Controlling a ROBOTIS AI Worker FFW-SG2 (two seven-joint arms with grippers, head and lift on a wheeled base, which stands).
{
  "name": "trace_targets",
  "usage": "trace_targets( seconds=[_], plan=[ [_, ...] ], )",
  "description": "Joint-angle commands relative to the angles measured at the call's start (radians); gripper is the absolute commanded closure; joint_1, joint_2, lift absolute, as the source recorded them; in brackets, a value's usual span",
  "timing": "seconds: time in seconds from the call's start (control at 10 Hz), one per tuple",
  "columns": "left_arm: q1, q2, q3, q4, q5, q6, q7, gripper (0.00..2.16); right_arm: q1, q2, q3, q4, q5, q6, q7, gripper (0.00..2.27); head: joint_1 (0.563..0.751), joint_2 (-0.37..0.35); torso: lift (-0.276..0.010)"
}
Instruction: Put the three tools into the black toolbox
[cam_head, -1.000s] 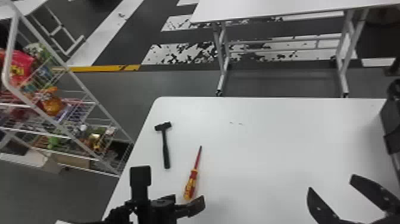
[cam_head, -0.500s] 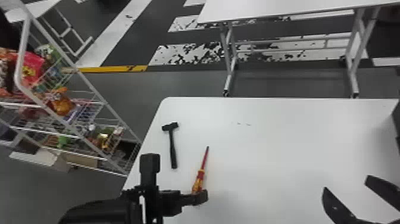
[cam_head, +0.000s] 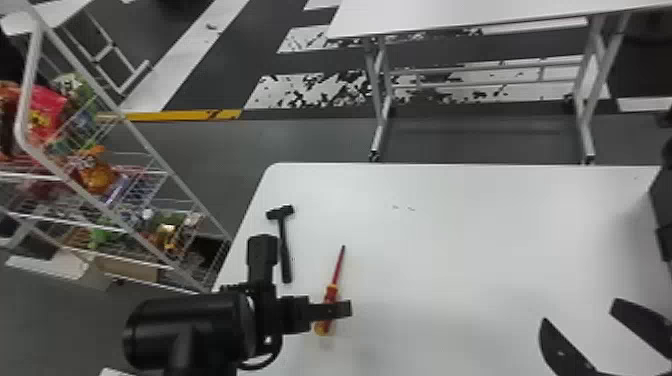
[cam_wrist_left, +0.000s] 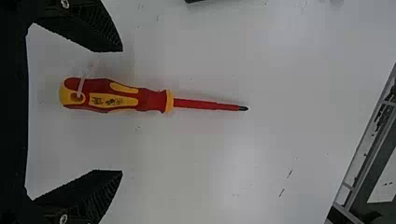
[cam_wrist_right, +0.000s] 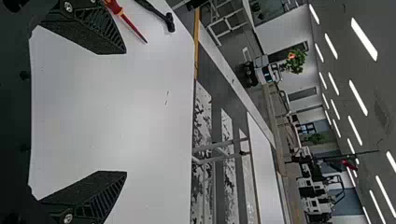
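Both fingers (cam_wrist_left: 98, 32) of your left gripper (cam_wrist_left: 122, 111) stand parted, empty, over the screwdriver (cam_wrist_left: 154, 101). Pickup judged under way; next, lower and close.

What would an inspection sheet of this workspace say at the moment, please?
Surface: white table with a few small dark marks.
Job's things: black hammer and red-and-yellow screwdriver lying on it; black toolbox partly visible at its right end.
Clutter: packaged goods on the wire rack, left of the table.
Grippers: left gripper open above the screwdriver's handle; right gripper open.
Cables: black loop at the left wrist.
Surroundings: second white table beyond, striped floor.
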Motion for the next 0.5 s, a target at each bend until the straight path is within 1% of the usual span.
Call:
trace_targets(
  seconds=[0.0,0.1,0.2,0.3,0.4],
  plan=[
    [-0.044,0.002,-0.022,0.045,-0.017,0.040,-0.002,0.07,0.002,0.002,-0.001,0.000,0.000,-0.001,0.001,0.08,0.695,0.312,-0.051],
    [-0.064,0.002,-0.037,0.062,-0.033,0.071,-0.001,0.07,0.002,0.002,-0.003,0.000,0.000,-0.004,0.001,0.08,0.695,0.306,-0.051],
    [-0.079,0.003,-0.055,0.075,-0.052,0.086,-0.001,0.13,0.002,0.002,-0.003,0.003,0.000,-0.007,0.001,0.08,0.695,0.295,-0.051],
    [-0.091,0.005,-0.063,0.081,-0.064,0.114,-0.004,0.29,0.002,0.002,-0.009,0.006,-0.003,-0.016,0.001,0.08,0.695,0.286,-0.051],
    [-0.101,0.006,-0.066,0.084,-0.064,0.142,-0.011,0.44,0.002,0.002,-0.018,0.011,-0.020,-0.025,0.001,0.08,0.695,0.279,-0.051]
  ],
)
